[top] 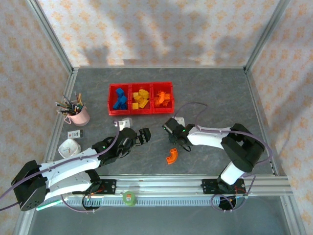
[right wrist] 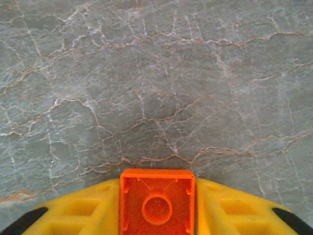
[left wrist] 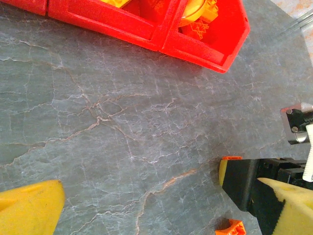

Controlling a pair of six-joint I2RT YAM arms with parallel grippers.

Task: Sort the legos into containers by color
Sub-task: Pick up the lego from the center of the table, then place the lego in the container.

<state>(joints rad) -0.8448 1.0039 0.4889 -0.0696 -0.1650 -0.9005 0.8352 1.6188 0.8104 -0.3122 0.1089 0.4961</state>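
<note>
Table: I looked down at a gray table point(top: 215, 93) with crack lines like stone. Walls with little flower paper stood around it.
Brick: A small orange brick point(right wrist: 156, 205) was still down at the table, squeezed between two yellow fingers. I saw its hollow underside. It looked square, so I could not pick out a long side.
Right tool: The right gripper point(top: 170, 127) was closed tight on that brick. Both fingers touched its sides.
Tray: The red tray point(top: 141, 112) sat at the far middle of the table. Its long side ran left to right.
Sorted so far: Blue bricks point(top: 119, 99) lay in the left part and yellow bricks point(top: 142, 98) in the middle part.
Way to go: The orange bin point(top: 168, 109) was the right end part. It lay farther up the table than the held brick, almost straight ahead and a tiny bit left. I think the right arm was much nearer to it than the left arm.
Left on the table: One orange arch point(top: 171, 155) lay on the near side of the right gripper, apart from it.
Left tool: The left gripper point(top: 145, 136) was spread wide open and held nothing. It pointed toward the right gripper.
Watch out: I think the brick had to clear the tray's near wall.
Other stuff: A pink cup point(top: 80, 117) of pens stood far off on the left.
</note>
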